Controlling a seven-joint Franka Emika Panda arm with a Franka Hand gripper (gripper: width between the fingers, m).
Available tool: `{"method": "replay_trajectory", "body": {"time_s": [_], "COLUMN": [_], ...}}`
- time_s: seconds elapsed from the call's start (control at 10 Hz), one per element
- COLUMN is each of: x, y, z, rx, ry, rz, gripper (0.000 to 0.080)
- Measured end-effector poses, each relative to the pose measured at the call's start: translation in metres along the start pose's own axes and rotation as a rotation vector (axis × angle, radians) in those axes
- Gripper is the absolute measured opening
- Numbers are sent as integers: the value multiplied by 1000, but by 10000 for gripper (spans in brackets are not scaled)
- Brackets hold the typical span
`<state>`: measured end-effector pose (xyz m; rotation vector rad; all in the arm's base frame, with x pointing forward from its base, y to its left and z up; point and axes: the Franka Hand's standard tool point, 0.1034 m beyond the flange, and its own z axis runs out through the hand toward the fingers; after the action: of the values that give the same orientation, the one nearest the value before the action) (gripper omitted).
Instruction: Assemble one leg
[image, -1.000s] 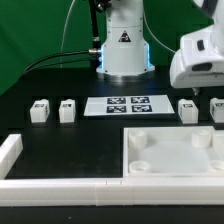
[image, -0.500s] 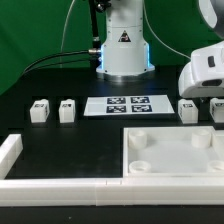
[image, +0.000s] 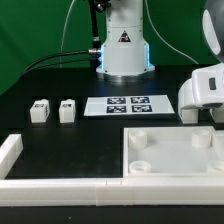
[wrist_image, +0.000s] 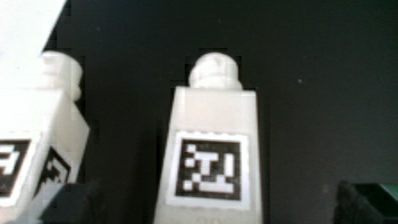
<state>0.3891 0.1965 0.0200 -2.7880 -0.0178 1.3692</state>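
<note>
Apparently low, fingers (wrist_image: 368, 196) astride leg (wrist_image: 215, 140)

The leg (wrist_image: 214, 140) in the middle of the wrist view is a white rectangular post. It has a rounded peg at 1 end and a black-and-white square tag on its face near the other. A 2nd leg (wrist_image: 43, 120) of the same make sits just beside it, parallel and apart, its tag partly cut off. In the exterior view, a 3rd leg (image: 40, 110) and a 4th leg (image: 67, 108) rest side by side on the black table (image: 60, 150) toward that view's left, with their tags facing up.
</note>
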Motion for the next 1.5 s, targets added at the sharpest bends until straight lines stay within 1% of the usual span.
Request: {"method": "replay_trajectory", "body": {"time_s": [0.3, 0.6, 0.8, 0.9, 1.0, 1.1, 1.2, 1.5], "x": [3, 13, 15, 15, 15, 15, 15, 14], "y": [-1, 2, 3, 3, 2, 2, 2, 3], "z": [3, 6, 6, 7, 7, 7, 6, 5], "rx": [2, 16, 19, 19, 19, 19, 19, 19], "ry": [1, 33, 41, 41, 41, 41, 41, 42], "rz": [0, 5, 7, 6, 6, 6, 6, 6], "gripper": [648, 648, 648, 545, 411, 411, 291, 291]}}
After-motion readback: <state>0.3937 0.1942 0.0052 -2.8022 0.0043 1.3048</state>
